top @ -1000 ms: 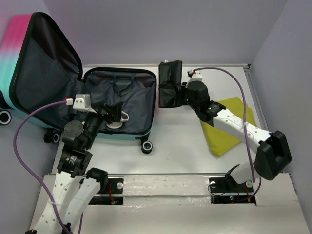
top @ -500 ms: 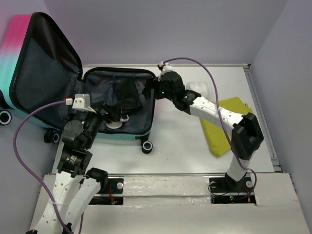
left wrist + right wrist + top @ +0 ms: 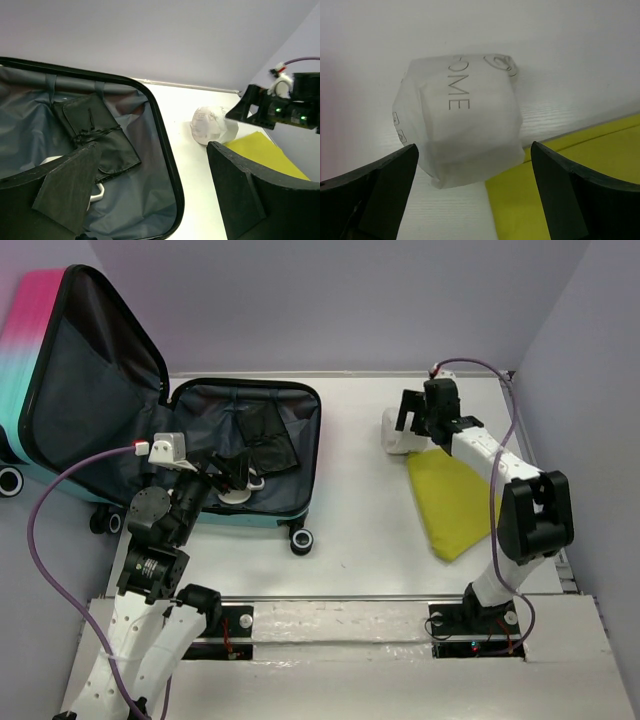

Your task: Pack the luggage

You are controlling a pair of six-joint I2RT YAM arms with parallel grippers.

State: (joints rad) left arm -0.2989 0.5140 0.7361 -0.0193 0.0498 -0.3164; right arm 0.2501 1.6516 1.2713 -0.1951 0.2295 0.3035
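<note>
Two grippers stand open and empty. The right gripper [image 3: 474,150] hovers over a white wrapped packet [image 3: 465,120], one jaw on each side of it. The left gripper [image 3: 152,150] hangs above the base shell of the luggage [image 3: 95,390]. The luggage lies open at the left of the table [image 3: 360,500], its lid propped against the wall, with a black folded pouch [image 3: 262,438] inside.

Hazards, as judged:
- The packet touches a yellow cloth [image 3: 450,500]. A low closure could pinch the cloth and drag it along.
- The wrapping looks soft and slack, so an off-centre grip may slip.
- A low carry may strike the luggage rim.

The table surface is white and smooth. Pale lilac walls enclose the work area.
</note>
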